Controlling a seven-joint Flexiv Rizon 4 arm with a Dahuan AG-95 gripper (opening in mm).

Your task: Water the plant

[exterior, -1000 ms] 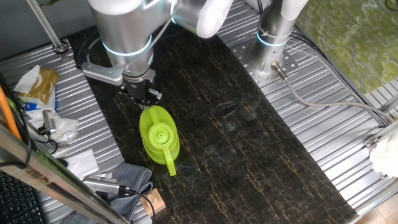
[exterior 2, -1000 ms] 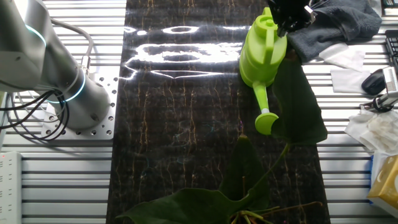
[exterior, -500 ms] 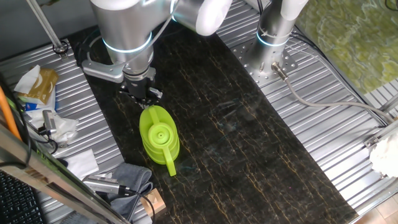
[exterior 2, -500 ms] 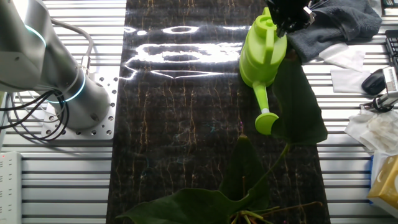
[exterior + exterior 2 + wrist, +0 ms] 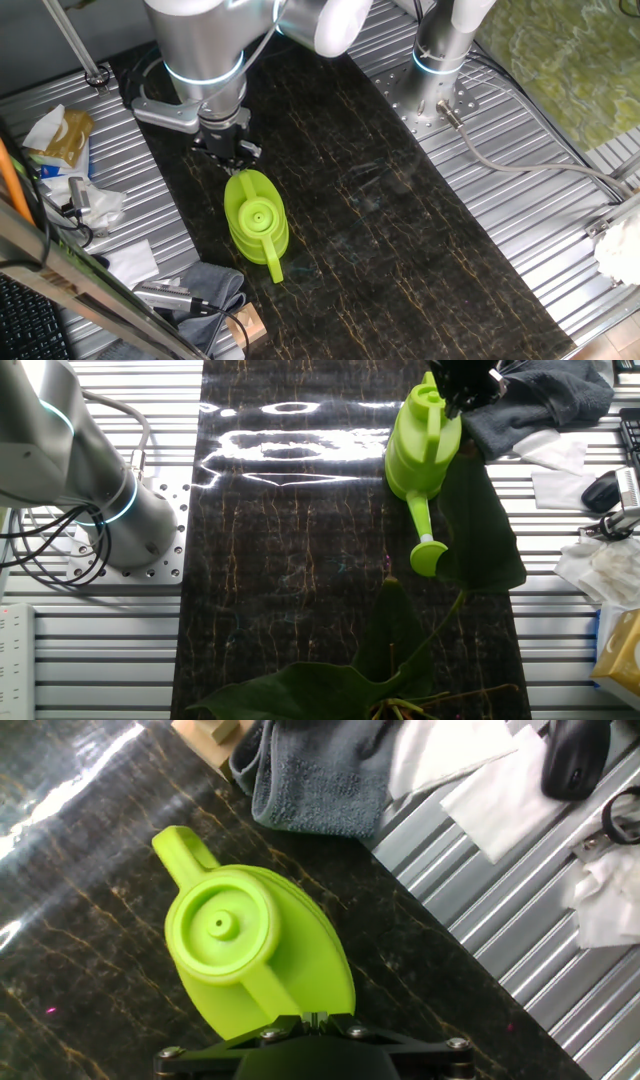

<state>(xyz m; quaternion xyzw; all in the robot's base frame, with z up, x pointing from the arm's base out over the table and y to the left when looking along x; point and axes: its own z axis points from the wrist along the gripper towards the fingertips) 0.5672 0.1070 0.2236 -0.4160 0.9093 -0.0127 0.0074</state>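
Standing on the dark marbled tabletop (image 5: 400,200), a lime-green watering can (image 5: 256,218) is met at its rear handle by the hand (image 5: 232,156); the hand is closed. The plant (image 5: 400,660) is seen just beyond the can's spout (image 5: 428,550), pot hidden.
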